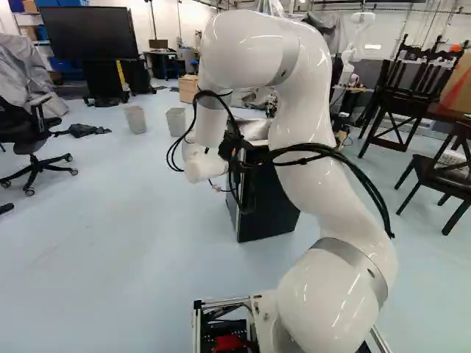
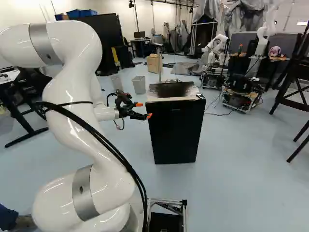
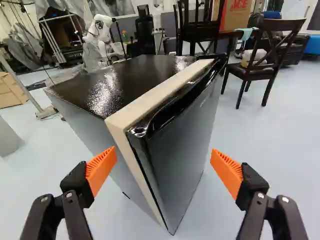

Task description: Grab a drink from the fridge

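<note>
Firstly, left base view: mini fridge (image 1: 272, 213) stands ahead of my arm (image 1: 305, 110). Right base view: my pincer (image 2: 144, 110) sits near it. Wrist view: fingers (image 3: 101, 169) spread; shut door (image 3: 182, 150) ahead (drink unseen) looks stiff, slippery; I'd hook its upper lip (image 3: 175, 106).

In the wrist view, "ACE" can be read in red capitals on the side of a cardboard box (image 3: 238, 19) seen by the dark chairs (image 3: 263, 64), beyond the fridge (image 3: 187, 145). A small pale mark is carried high on the front of the fridge door (image 2: 176, 133), but it is too small to be read. No other lettering can be made out.
</note>
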